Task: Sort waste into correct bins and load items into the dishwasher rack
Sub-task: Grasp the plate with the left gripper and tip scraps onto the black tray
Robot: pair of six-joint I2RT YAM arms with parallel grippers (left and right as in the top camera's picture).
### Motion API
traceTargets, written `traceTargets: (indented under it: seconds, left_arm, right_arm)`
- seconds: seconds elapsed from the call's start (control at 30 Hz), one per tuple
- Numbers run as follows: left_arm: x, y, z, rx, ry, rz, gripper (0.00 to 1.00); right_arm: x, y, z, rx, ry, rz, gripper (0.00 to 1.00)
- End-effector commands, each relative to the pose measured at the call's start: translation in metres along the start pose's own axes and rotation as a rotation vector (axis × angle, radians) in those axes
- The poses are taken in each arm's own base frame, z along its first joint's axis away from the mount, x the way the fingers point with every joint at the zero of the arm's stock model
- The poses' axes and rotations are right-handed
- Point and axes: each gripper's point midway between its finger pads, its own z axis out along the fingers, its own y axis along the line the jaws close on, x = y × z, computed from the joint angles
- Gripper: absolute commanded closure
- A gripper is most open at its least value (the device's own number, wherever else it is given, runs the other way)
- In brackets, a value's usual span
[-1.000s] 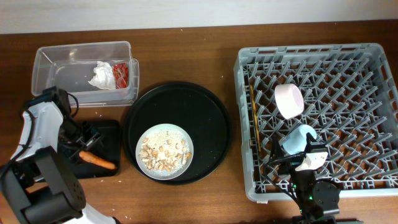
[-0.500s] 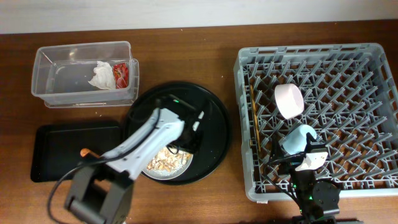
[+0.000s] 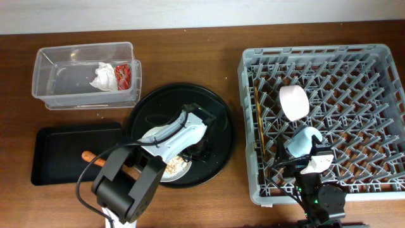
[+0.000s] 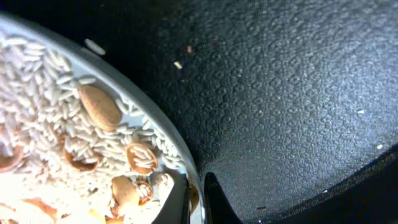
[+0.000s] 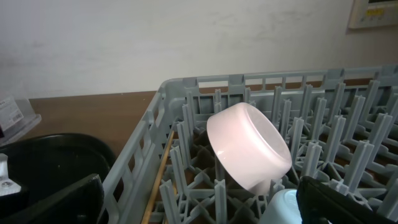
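Note:
My left gripper (image 4: 196, 188) is shut on the right rim of the pale plate (image 4: 181, 148), one finger inside and one outside. The plate carries beige food scraps (image 4: 68, 143) with rice grains. Seen from overhead, the left arm covers most of the plate (image 3: 173, 172) on the round black tray (image 3: 212, 120). The carrot stick (image 3: 91, 158) lies in the flat black tray (image 3: 63, 142). Tissue (image 3: 104, 76) and red wrapper (image 3: 124, 75) lie in the clear tub (image 3: 63, 95). The white bowl (image 5: 249, 146), blue cup (image 3: 306, 140) and chopsticks (image 3: 256, 117) sit in the dishwasher rack (image 3: 373, 76). My right gripper (image 5: 205, 208) stands open at the rack's near edge.
The grey rack's prongs rise just in front of my right gripper. The round tray's raised rim (image 4: 348, 180) curves close beside my left fingers. Bare brown tabletop (image 3: 190, 57) runs along the back between the tub and the rack.
My left arm swung from the flat black tray over to the plate, leaving the carrot stick in that tray. Its jaws closed onto the plate's rim. The right arm stayed still.

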Motion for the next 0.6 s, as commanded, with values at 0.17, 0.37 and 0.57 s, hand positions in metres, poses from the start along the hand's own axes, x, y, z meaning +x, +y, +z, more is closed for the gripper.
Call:
traceTargets:
  seconds: [0.17,0.37,0.57]
  left_arm:
    - [-0.015,0.042,-0.092,-0.151,-0.258,-0.109,1.0]
    - [0.009,0.09,-0.147,-0.167,-0.373,-0.243,1.0]
    - [0.044,0.165,-0.145,-0.095,-0.279,-0.519,1.0]
  right_arm:
    - [0.003,-0.001,0.0,0.002,0.006,0.003,0.02]
    - [0.003,-0.001,0.0,0.003,0.006,0.003,0.02]
    - [0.003,-0.001,0.0,0.003,0.006,0.003,0.02]
